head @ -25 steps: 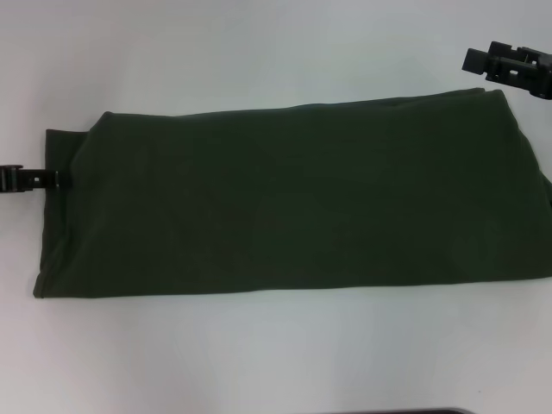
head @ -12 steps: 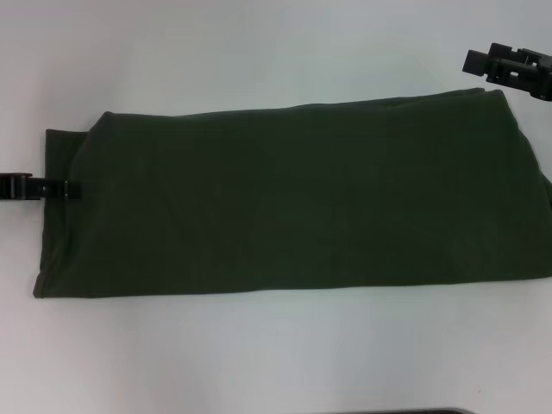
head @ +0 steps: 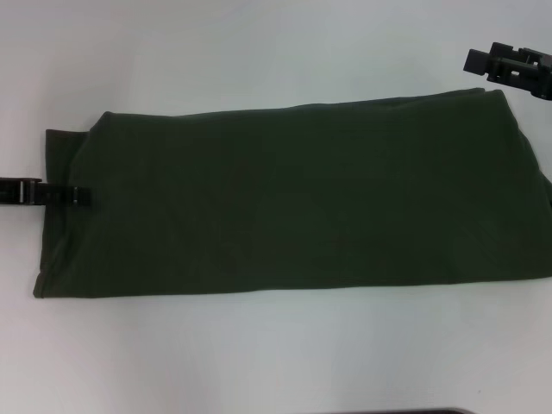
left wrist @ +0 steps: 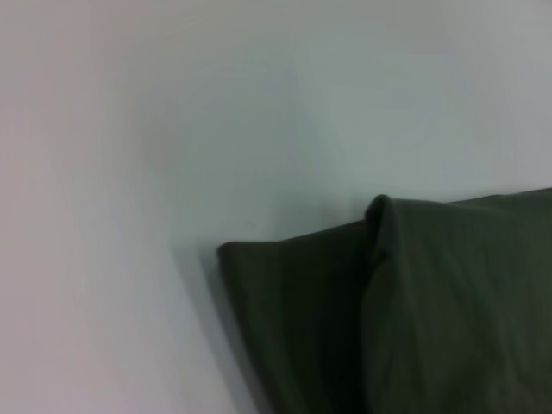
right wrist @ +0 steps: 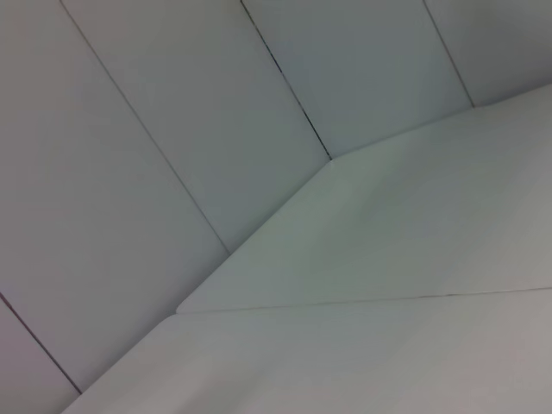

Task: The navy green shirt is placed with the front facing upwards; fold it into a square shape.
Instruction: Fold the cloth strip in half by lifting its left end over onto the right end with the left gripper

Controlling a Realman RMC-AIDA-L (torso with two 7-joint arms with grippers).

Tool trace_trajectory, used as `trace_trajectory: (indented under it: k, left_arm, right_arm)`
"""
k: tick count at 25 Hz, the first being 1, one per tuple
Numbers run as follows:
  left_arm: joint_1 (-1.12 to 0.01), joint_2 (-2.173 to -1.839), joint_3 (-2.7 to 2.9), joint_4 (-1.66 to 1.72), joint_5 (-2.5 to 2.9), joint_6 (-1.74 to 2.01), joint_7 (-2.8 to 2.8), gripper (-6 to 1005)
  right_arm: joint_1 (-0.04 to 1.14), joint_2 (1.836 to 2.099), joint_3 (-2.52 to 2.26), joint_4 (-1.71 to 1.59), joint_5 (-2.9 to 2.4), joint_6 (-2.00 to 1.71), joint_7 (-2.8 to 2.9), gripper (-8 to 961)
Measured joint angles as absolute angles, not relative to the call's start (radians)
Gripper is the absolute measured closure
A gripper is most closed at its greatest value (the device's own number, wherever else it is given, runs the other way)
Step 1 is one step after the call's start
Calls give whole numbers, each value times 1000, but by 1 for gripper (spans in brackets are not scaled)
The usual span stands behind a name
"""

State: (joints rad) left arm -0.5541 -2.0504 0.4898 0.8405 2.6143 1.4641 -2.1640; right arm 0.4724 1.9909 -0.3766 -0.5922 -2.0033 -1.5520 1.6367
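- The navy green shirt is lying flat on the white surface, already folded down into one long band that runs pretty much the whole width of the head view. No lettering or label showing, just plain dark green cloth.
- Its right end runs off the edge of the head view, so no idea where it actually finishes on that side.
- The left end looks layered: there's a lower flap sticking out a bit past the upper fold, so you get a stepped corner at the far-left. The left wrist view shows that same spot up close, shirt with a rounded fold ridge sitting over a flatter layer, white surface all around it.
- Left gripper comes in low from the left side of the head view, and its tip is over the shirt's left edge, roughly halfway between the near and far edge of the band. It looks thin from here, but it's open, so it's not pinching cloth.
- Right gripper is up at the far right, off the cloth, just beyond the shirt's far-right corner. Can't make out its finger state.
- Right wrist view is just pale panels with seams, nothing of the shirt in it.
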Motion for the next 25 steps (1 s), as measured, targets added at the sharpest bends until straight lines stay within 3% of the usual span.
trace_trajectory:
  k: [25]
  left_arm:
    - [-566,-2052,496,847,2592,1432,-2132,176]
  right_arm:
    - [473,1995,-376,-592,-2002,-1551,1636,23]
